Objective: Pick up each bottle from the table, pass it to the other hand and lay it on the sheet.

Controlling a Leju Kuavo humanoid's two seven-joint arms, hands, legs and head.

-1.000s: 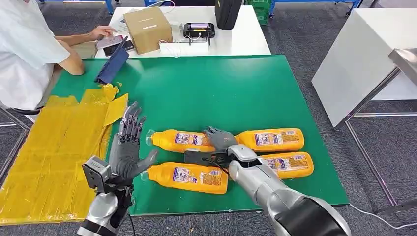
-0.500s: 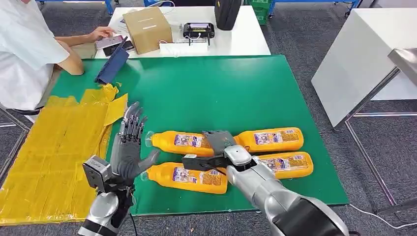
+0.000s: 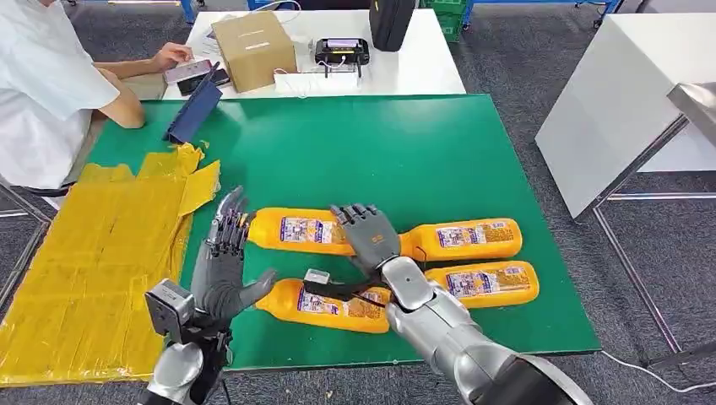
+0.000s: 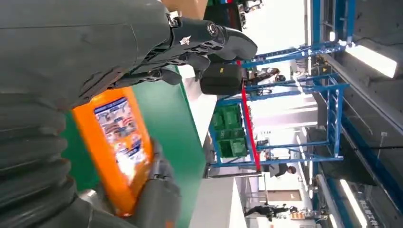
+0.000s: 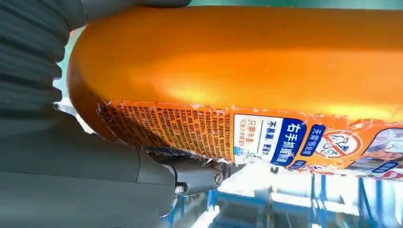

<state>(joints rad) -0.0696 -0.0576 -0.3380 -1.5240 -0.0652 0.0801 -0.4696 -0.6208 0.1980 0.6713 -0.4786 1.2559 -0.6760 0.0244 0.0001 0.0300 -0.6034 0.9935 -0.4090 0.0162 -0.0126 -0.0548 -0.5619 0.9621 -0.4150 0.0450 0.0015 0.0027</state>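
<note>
Head view high above the green table (image 3: 439,152); wrist views close (turned sideways).

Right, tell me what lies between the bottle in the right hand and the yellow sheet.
The open left hand stands upright between the held orange bottle and the yellow sheet, ready for the handover. Past it, nothing visible blocks the way. The right hand grips the bottle's base end.

Four orange bottles (image 3: 304,229), one yellow sheet (image 3: 93,253).
</note>
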